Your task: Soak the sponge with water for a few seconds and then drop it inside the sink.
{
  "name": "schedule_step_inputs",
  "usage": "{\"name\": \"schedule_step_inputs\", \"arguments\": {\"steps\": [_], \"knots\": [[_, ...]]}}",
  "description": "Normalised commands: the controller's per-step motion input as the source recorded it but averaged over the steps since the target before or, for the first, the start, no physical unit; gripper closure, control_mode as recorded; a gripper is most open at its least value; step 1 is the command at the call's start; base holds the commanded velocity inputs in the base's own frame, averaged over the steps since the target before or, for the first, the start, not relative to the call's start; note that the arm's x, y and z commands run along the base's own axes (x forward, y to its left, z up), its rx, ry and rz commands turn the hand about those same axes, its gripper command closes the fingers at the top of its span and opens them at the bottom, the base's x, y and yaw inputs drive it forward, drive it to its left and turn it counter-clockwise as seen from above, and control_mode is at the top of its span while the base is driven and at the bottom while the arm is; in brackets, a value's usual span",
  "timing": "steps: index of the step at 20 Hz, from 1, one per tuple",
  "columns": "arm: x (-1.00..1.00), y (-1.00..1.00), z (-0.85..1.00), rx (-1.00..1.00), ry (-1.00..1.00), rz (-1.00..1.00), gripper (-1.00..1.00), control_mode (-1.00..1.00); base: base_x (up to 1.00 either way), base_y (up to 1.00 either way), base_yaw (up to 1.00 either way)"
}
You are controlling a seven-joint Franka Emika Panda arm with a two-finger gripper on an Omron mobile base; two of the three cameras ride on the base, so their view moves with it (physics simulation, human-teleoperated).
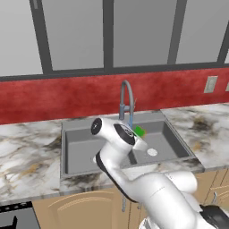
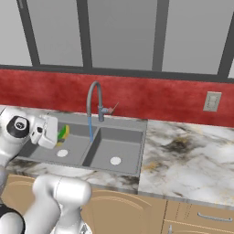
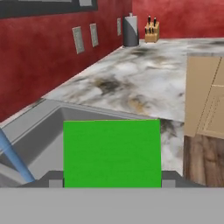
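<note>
Gripper clamped on flat green-and-yellow sponge, near thin blue water stream over grey double-basin sink; I judge soaking not yet underway, move into the water next.

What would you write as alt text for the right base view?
The gripper holds a green and yellow sponge over the sink, beside the water falling from the faucet.
</note>
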Motion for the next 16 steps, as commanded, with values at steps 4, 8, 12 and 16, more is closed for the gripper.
{"name": "schedule_step_inputs", "arguments": {"steps": [4, 8, 12, 16], "knots": [[0.56, 0.00, -0.16, 0.00, 0.06, -0.03, 1.00, -1.00, 0.00, 0.00, 0.00], [0.53, 0.00, -0.24, 0.00, 0.06, -0.02, 1.00, -1.00, 0.00, 0.00, 0.00], [0.49, 0.00, -0.27, 0.00, 0.05, -0.01, 1.00, -1.00, 0.00, 0.00, 0.00], [0.35, 0.00, -0.20, 0.00, 0.04, -0.01, 1.00, -1.00, 0.00, 0.00, 0.00]]}}
